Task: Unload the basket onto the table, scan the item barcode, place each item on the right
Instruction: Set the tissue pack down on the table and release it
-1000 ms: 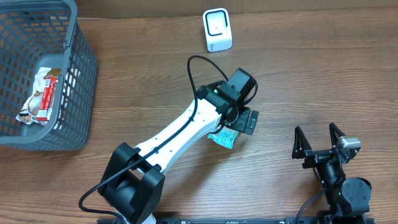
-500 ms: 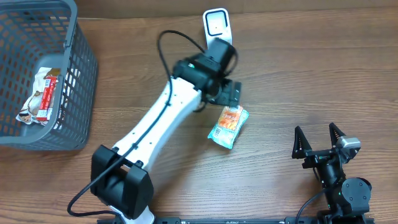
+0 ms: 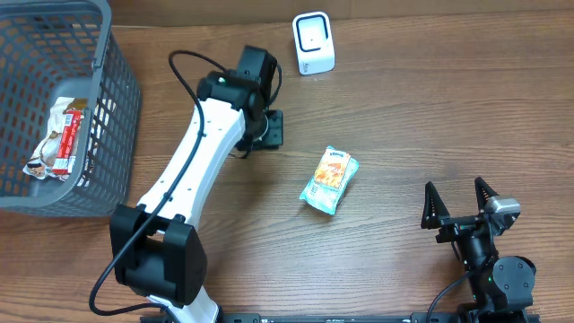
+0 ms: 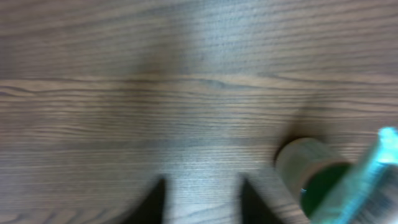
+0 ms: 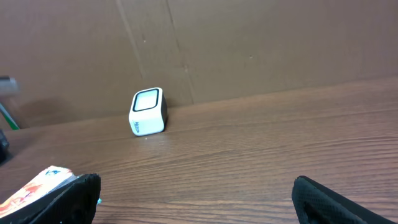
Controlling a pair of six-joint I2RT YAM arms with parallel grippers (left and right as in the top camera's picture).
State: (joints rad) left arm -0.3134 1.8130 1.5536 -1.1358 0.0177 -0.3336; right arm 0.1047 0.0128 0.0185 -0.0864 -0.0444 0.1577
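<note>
Left fingers (image 4: 157, 200): two dark tips at the bottom of the smeared left wrist view; apart, with a strip of bare bench (image 3: 448, 108) between them, closer together than the right pair; holding nothing; in the overhead view they sit upper centre, left of the packet.
Right fingers (image 5: 68, 198): spread wide and empty; lower right of the overhead frame, well apart from everything.
Item: a snack packet (image 3: 329, 179) lies flat at the centre of the overhead frame, printed face up, tilted on a diagonal; neither arm touches it; no barcode shows on the face in view.
Scanner (image 3: 314, 42): a small white box at the top centre, above the packet; from the right wrist view its window looks angled up and forward.
Step in hand: by my reading, taking the packet up again for presentation; nothing is being scanned now.
Grip: best taken at one short end, pinching the sealed edge only; that likely leaves both faces uncovered and the film uncrumpled.
Presenting: the code is probably on the hidden underside, so that face should turn toward the window; hold it flat, close and steady.
Risk: thin film may slide on the bench as the fingers close, or fold and distort the code; a glossy face may glare.
Basket (image 3: 121, 99): grey mesh at the upper left, a wrapped item (image 3: 65, 136) inside; well apart from this step.
</note>
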